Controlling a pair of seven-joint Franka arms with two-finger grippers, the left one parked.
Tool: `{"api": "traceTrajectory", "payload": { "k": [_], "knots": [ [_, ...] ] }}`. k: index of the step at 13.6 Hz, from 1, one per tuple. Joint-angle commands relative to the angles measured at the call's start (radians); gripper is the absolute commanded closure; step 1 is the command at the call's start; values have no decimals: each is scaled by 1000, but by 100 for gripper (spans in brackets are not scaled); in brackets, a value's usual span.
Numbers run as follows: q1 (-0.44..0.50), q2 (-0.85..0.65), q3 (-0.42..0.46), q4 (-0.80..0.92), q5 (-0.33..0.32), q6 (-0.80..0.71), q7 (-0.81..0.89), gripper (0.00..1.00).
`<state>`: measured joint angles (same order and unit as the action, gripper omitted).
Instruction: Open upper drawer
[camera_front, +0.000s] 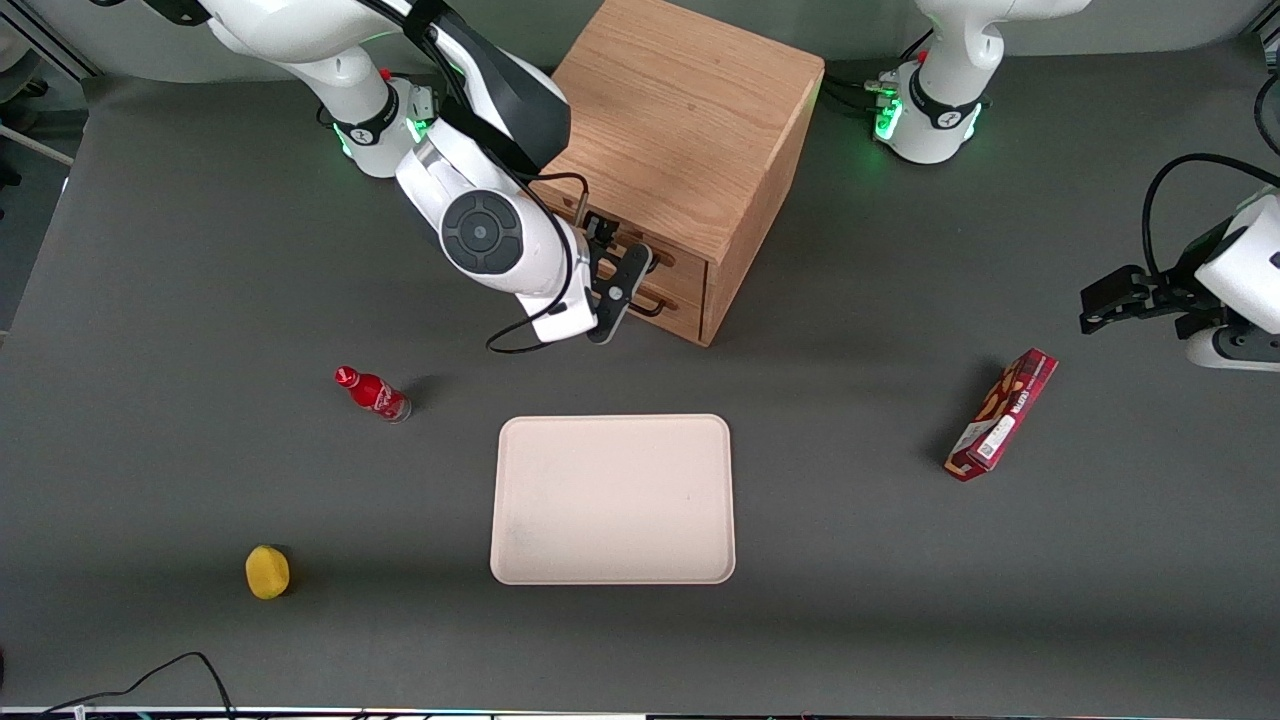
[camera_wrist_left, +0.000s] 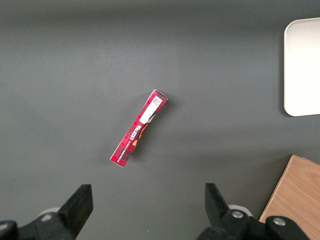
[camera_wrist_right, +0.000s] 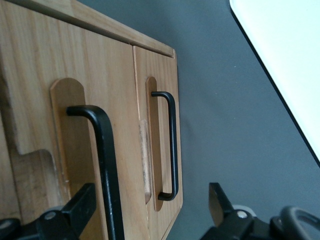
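The oak cube cabinet (camera_front: 680, 130) stands at the back of the table. Its upper drawer (camera_front: 668, 256) (camera_wrist_right: 35, 125) looks pushed in, and its thin black bar handle (camera_wrist_right: 102, 160) runs along the front. The lower drawer (camera_wrist_right: 161, 75) sits just beneath with its own black handle (camera_wrist_right: 171, 145). My right gripper (camera_front: 622, 290) (camera_wrist_right: 150, 210) is open right in front of the drawer fronts. The upper handle lies between its fingers, close to one fingertip (camera_wrist_right: 80, 206). The other fingertip (camera_wrist_right: 218, 202) hangs over the grey table past the lower drawer.
A cream tray (camera_front: 612, 500) lies nearer the front camera than the cabinet. A red bottle (camera_front: 373, 393) and a yellow object (camera_front: 267, 571) lie toward the working arm's end. A red box (camera_front: 1002, 414) (camera_wrist_left: 139, 128) lies toward the parked arm's end.
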<state>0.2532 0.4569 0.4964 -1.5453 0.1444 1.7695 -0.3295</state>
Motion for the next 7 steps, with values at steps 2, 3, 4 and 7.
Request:
{"api": "traceTrajectory", "payload": {
  "k": [2, 3, 4, 7],
  "knots": [
    [11, -1, -7, -24, -3, 39, 13, 0],
    [11, -3, -7, -33, -8, 45, 13, 0],
    [11, -3, -6, -42, -25, 56, 13, 0],
    [11, -3, -6, -58, -31, 71, 13, 0]
  ]
}}
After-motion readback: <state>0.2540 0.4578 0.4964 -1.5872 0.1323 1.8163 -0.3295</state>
